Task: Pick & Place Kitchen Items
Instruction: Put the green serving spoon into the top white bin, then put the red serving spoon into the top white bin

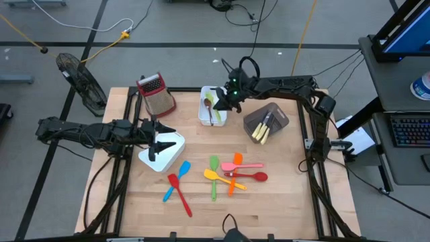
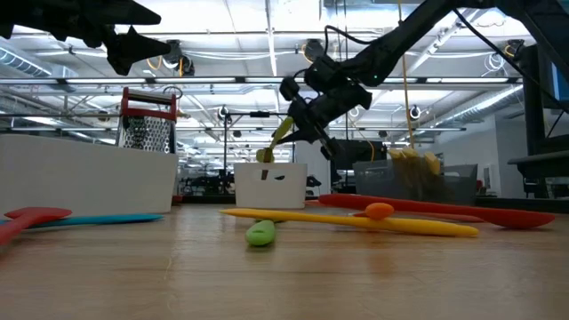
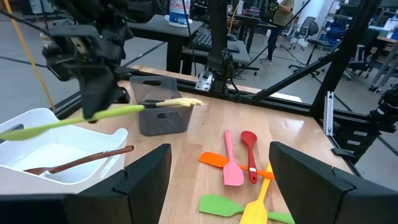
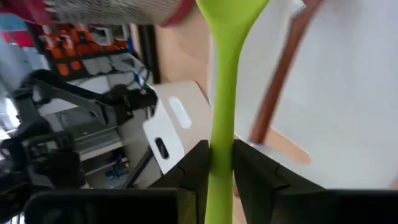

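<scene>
The right hand (image 1: pixel 225 101) hangs over the white bin (image 1: pixel 203 115) at about twelve o'clock on the worktop (image 1: pixel 282 202), its fingers (image 4: pixel 198 165) pressed against the handle of a green spoon (image 4: pixel 227 74) whose bowl points down into the bin. A brown spoon (image 4: pixel 280 74) already lies inside. The left hand (image 1: pixel 159 138) hovers at nine o'clock above another white bin (image 1: pixel 176 144), its fingers spread apart and empty. Near six o'clock, loose utensils (image 1: pixel 232 173) lie scattered on the wood. A grey bin (image 1: pixel 275 121) at two o'clock holds cream pieces (image 1: pixel 261 134).
</scene>
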